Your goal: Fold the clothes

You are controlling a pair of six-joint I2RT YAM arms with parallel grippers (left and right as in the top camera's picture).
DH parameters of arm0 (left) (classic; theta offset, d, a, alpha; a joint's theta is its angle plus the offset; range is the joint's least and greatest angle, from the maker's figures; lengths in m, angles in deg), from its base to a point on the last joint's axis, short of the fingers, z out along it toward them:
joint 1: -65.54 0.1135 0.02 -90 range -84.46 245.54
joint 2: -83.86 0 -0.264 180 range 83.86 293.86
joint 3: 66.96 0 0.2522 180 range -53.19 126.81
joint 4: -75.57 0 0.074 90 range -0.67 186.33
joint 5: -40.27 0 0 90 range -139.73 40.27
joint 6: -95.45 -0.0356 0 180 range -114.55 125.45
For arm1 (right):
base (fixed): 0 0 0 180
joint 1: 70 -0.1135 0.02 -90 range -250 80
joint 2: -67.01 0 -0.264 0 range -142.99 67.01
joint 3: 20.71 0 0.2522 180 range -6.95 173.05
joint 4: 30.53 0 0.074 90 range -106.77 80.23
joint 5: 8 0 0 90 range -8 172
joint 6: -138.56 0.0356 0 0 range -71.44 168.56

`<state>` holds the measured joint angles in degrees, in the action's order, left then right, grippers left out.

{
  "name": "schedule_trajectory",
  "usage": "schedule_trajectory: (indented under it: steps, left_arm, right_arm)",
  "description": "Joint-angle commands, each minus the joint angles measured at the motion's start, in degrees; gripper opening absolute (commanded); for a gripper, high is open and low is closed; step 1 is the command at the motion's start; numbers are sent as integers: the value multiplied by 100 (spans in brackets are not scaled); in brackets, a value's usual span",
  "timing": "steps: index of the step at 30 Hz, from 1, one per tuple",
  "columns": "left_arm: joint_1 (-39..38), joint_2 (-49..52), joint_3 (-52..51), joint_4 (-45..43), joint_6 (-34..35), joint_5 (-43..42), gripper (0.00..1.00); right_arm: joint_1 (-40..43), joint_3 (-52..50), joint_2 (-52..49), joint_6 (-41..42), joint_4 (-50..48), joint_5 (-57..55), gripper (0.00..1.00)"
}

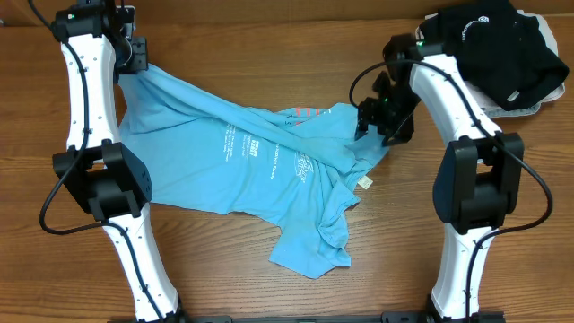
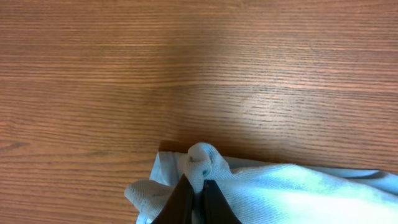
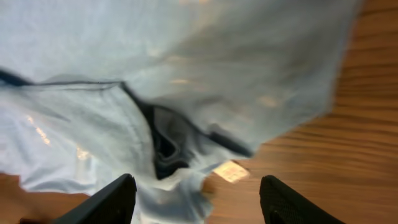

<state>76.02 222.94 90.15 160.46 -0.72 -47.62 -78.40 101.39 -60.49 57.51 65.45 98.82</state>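
Sky-blue T-shirt lies crumpled mid-frame on the wooden counter, one sleeve trailing to lower centre. right pincer is spread wide over the shirt's right edge, by a white tag; contact unclear. left pincer pinches a bunched shirt corner at upper left, fabric stretched toward it. black garment is heaped at upper right, apart from the shirt.

Looks like a robotics lab: 2 white arms fixed at a wood-grain table.
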Motion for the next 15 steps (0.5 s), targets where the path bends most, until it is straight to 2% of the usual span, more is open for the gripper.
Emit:
schedule_trajectory:
  steps: [1, 10, 12, 15]
  left_arm:
    - [-42, -118, 114, 24, 0, -63, 4]
    - [-39, -118, 114, 109, -2, -61, 4]
    - [-39, -118, 114, 107, -2, -61, 4]
    - [-39, -118, 114, 116, -2, -61, 4]
  right_arm:
    - [-96, -249, 223, -9, -223, 688, 67]
    - [-431, -833, 223, -28, -1005, 586, 66]
    - [-461, -986, 223, -2, -1191, 555, 61]
    - [-466, -1141, 223, 4, -1320, 555, 45]
